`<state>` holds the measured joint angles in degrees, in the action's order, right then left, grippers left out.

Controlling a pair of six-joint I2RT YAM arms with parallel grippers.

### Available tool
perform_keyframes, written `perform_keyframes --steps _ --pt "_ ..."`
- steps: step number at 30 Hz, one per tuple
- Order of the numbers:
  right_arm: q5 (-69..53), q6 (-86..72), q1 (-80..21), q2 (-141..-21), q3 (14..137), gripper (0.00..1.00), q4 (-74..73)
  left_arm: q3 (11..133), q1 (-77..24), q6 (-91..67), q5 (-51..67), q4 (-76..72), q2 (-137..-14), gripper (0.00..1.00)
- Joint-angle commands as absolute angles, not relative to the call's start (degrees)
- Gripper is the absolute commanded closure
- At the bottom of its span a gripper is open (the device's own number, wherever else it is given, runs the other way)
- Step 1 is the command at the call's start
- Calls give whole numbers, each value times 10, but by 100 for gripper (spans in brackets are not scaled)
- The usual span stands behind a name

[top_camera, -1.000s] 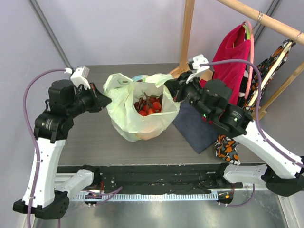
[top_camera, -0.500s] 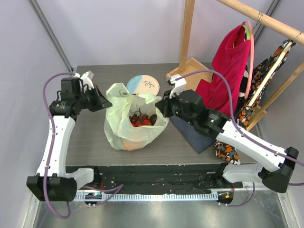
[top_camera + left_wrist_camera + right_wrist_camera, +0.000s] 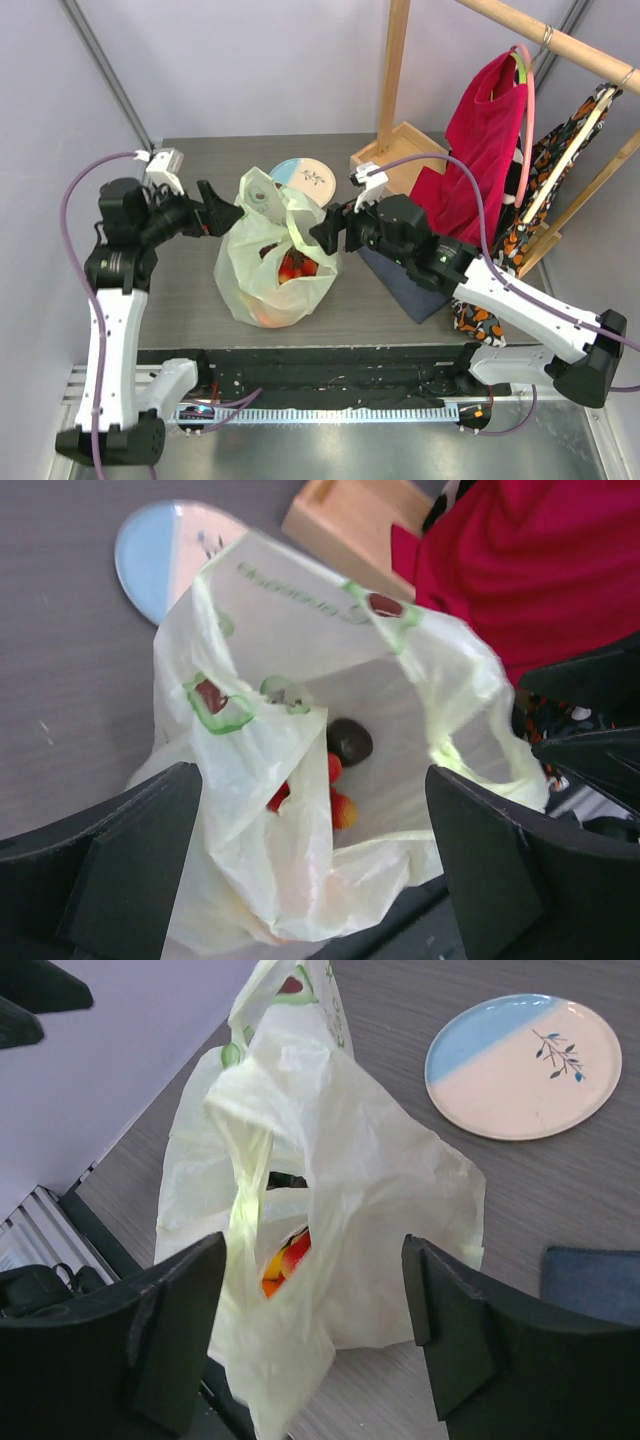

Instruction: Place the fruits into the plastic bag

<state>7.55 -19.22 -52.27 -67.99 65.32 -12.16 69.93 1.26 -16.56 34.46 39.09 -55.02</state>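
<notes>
I read the bag (image 3: 262, 270) as thin translucent plastic film, pale green, crinkled, with a soft sheen on its folds. The fruits (image 3: 349, 742) inside look smooth and moulded, faintly glossy. The table (image 3: 190, 300) shows a matt grey wood-grain surface. The plate (image 3: 523, 1065) looks glazed: smooth, even, lightly shiny. The box (image 3: 410, 150) is bare pale wood, unpainted. The red cloth (image 3: 485, 130) is matt fabric, and the blue cloth (image 3: 410, 285) is likewise matt. On the left hand (image 3: 310, 775) and the right hand (image 3: 312, 1250) I see matt black plastic fingers (image 3: 120, 870). The arm shells (image 3: 110, 330) are smooth white plastic.
</notes>
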Motion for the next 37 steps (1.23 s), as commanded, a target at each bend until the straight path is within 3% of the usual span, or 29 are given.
perform_keyframes --steps 1,9,13,24,37 --pt "57 -124 -522 -624 636 19 -62 674 16 -165 299 296 -488 0" --pt "159 -142 -491 -596 635 9 -109 657 17 -232 108 305 -483 0" --pt "174 -172 -439 -578 626 9 -127 637 17 -243 97 280 -453 0" --pt "280 -113 -436 -495 541 9 -75 586 18 -236 12 262 -327 0" --pt "284 -109 -435 -480 518 9 -60 588 17 -235 16 266 -321 0"
